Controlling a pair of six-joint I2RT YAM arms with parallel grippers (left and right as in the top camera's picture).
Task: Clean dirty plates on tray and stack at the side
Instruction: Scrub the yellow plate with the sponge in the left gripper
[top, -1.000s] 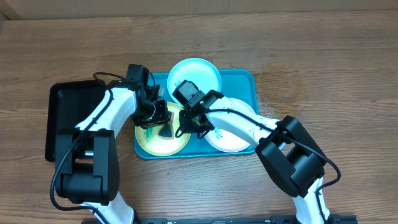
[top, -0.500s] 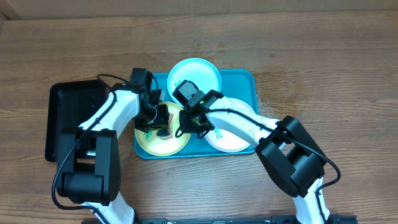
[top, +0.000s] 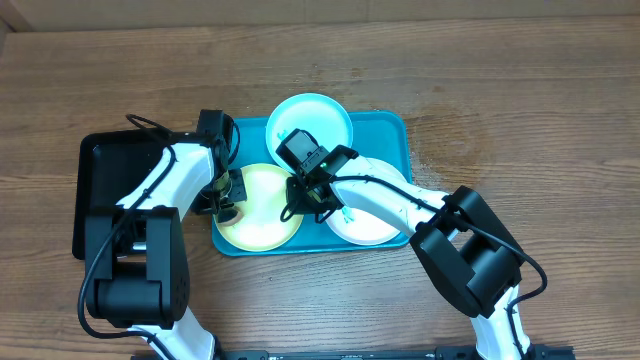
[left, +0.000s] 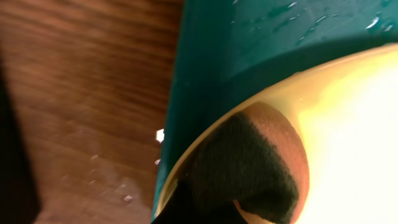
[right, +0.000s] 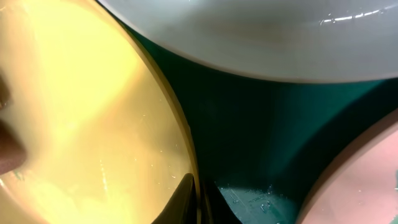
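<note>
Since a second ago, shift of left gripper (top: 228, 200) from middle of small round yellow-green plastic plate (top: 262, 210) out to its left rim, jaws drawn together on the way.

Overhead: that plate lying front-left in large turquoise rounded-rectangle plastic tray (top: 395, 128). Pale blue round plate (top: 312, 120) behind it, white round plate (top: 372, 222) to the right with a green smear showing. Right gripper (top: 303, 200) pinching the yellow-green plate's right rim.

Left wrist: dark scouring sponge (left: 249, 162) nipped between closed fingers, by the look of it, and pressed against the inner rim.

Right wrist: fingertips clamped across the yellow-green rim, wet tray floor just beside.

For the wipe: hold right pinch firm, sweep sponge flat along the rim wall, press lightly, avoid tipping the plate.
</note>
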